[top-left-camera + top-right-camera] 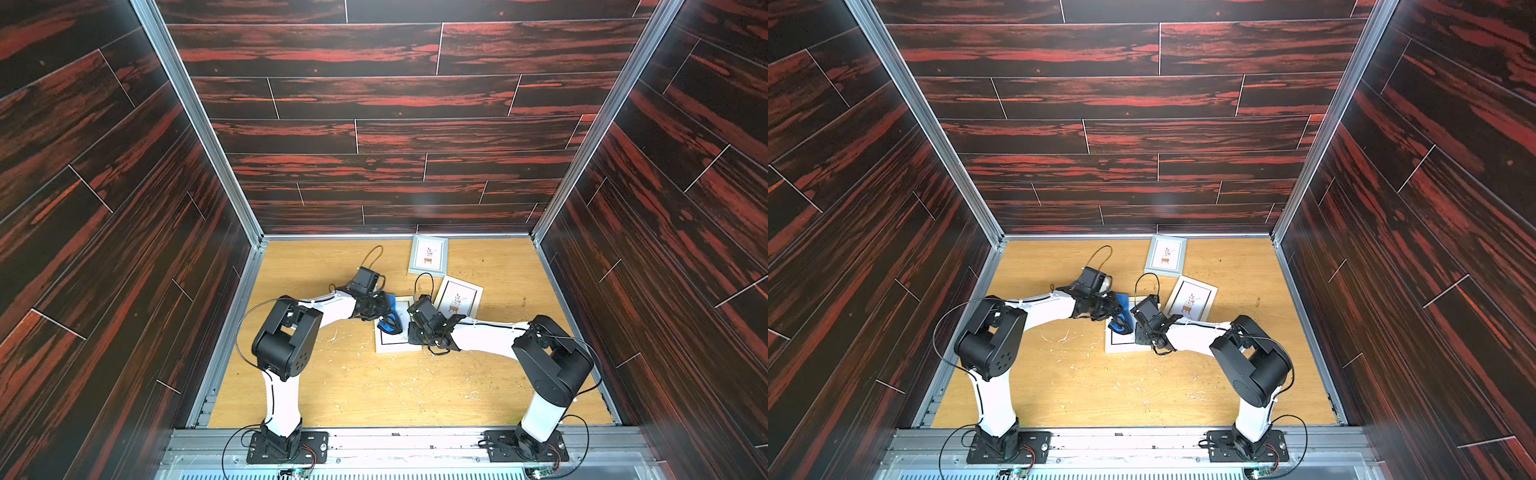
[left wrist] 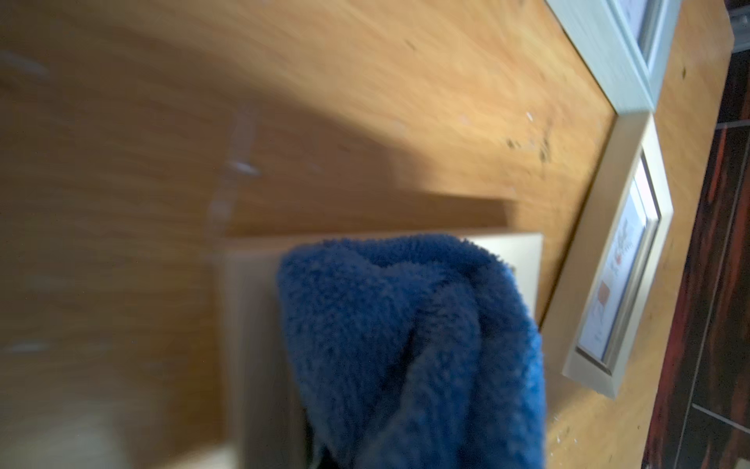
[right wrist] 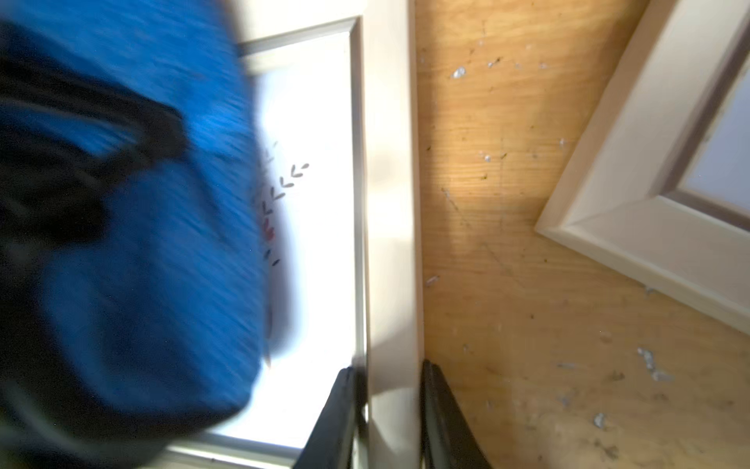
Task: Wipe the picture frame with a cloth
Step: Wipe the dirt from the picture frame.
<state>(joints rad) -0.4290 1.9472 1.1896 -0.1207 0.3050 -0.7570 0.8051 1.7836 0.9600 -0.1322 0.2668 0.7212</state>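
A white picture frame (image 1: 388, 347) (image 1: 1119, 348) lies flat at mid-table. The bunched blue cloth (image 1: 391, 323) (image 1: 1122, 321) rests on its glass, with my left gripper (image 1: 385, 313) shut on the cloth. In the left wrist view the cloth (image 2: 406, 345) hides the jaws and covers much of the frame (image 2: 251, 316). My right gripper (image 1: 415, 332) (image 3: 391, 390) is shut on the frame's right rail (image 3: 389, 203), one finger on each side. In that view the cloth (image 3: 142, 243) is blurred over the picture.
Two more frames lie behind on the wooden table: a grey one (image 1: 428, 255) (image 1: 1165, 255) near the back wall and a cream one (image 1: 459, 297) (image 1: 1192, 297) (image 3: 633, 203) just right of the held frame. Dark walls enclose three sides.
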